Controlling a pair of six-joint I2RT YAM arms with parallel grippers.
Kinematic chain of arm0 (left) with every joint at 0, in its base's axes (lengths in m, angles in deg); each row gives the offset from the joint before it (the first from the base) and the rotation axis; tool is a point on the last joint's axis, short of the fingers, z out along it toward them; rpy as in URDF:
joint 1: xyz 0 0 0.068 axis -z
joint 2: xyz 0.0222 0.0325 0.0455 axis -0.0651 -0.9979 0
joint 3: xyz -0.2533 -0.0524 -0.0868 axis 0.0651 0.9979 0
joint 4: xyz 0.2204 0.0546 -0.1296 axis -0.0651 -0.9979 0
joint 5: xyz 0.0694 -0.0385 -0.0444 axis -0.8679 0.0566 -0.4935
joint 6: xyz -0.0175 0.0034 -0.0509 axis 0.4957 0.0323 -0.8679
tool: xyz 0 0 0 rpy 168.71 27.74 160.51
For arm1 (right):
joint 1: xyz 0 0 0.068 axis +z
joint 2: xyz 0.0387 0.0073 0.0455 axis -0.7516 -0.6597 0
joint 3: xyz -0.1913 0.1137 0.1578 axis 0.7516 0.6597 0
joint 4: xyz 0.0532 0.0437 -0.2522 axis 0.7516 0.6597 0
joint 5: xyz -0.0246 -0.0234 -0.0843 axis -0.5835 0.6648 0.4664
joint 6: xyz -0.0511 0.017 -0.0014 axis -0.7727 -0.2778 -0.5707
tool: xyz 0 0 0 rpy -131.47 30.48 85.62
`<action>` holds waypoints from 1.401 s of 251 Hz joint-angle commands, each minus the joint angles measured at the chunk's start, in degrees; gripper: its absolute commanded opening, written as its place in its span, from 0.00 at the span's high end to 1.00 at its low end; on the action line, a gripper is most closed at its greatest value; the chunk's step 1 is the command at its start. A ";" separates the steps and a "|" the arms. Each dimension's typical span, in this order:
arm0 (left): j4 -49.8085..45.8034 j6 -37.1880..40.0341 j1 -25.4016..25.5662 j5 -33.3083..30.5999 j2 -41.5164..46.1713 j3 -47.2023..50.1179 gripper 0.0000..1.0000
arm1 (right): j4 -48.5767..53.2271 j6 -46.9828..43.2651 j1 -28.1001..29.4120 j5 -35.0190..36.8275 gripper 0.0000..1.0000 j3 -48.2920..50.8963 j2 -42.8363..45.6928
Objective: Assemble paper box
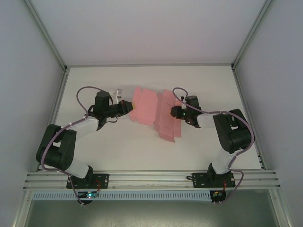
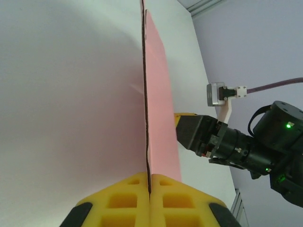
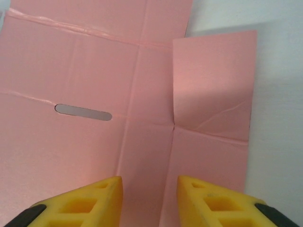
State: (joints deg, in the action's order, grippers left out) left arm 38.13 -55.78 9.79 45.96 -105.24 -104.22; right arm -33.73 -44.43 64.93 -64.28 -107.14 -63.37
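Paper box (image 1: 150, 111) edge tight in closed left claw (image 2: 149, 185), right claw (image 3: 149, 183) half-open over it

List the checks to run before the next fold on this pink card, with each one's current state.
1. Left claw shut on the edge of the paper box sheet: ok.
2. Right claw open over the sheet: ok.
3. A crease runs into the gap between the right claw's fingers: ok.
4. Slot uncovered: ok.
5. Right claw touching the card: cannot tell.
6. Box formed: not ok, the flaps are not yet folded up.
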 commanded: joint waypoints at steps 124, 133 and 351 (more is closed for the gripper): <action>4.97 7.22 2.02 4.38 24.88 4.91 1.00 | 9.33 -4.09 -11.43 -16.55 0.02 10.78 38.24; 4.45 7.12 2.30 3.20 27.36 5.15 1.00 | 8.01 -3.54 -12.83 -20.20 0.02 12.03 40.31; -3.53 6.50 4.54 -10.08 50.12 9.12 1.00 | -12.26 8.22 -10.65 -37.56 1.00 13.84 48.69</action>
State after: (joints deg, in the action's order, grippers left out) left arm 38.39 -51.41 13.59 42.00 -56.98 -96.16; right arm -54.19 -29.08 53.13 -104.14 -90.92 -18.39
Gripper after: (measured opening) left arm 0.053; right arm 0.052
